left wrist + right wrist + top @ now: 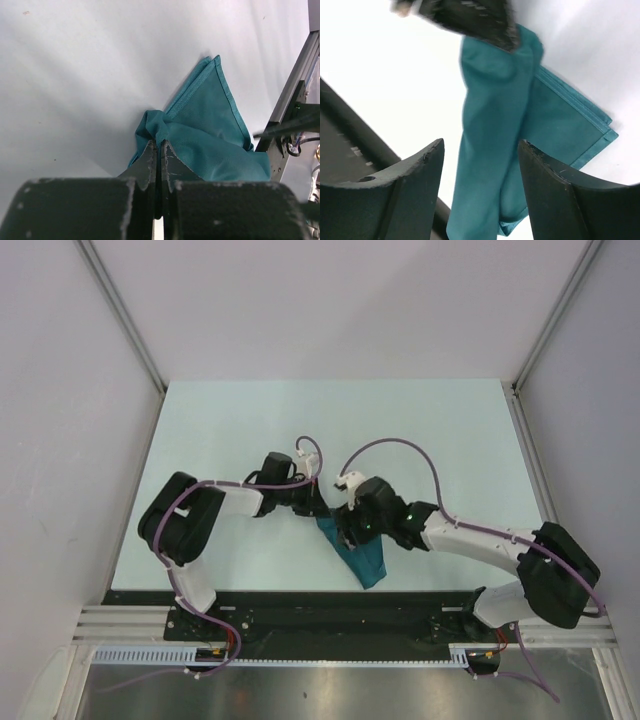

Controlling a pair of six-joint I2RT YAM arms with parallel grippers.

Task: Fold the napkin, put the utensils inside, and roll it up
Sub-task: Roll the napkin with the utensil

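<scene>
On the left of the top view, the left arm (200,515) is reached toward the middle of the pale bench (240,430). Its wrist is turned in toward the napkin (365,560).

The left jaws are pressed together. In the left wrist view they are seen pinching a bunched fold of the napkin (210,135) at the cloth's gathered end. From that pinch the teal fabric is spread away from the wrist to a pointed, hemmed corner, which is laid on the bench (75,75). Two stacked hemmed edges can be made out along that corner, so the cloth is doubled there.

The napkin is found near the middle of the bench, toward its near edge, between the two wrists. It is partly covered by the right wrist in the top view.

In the right wrist view, the napkin (560,120) is shown as a long draped strip running down from the left jaws at the top of the picture. A flat folded part with a hemmed corner is set to the right of it.

The right jaws are spread wide and nothing is gripped by them. The draped strip is framed between the two fingers (420,175); whether they touch it cannot be told.

On the right, the right arm (480,540) is extended leftward from its base toward the cloth.
</scene>
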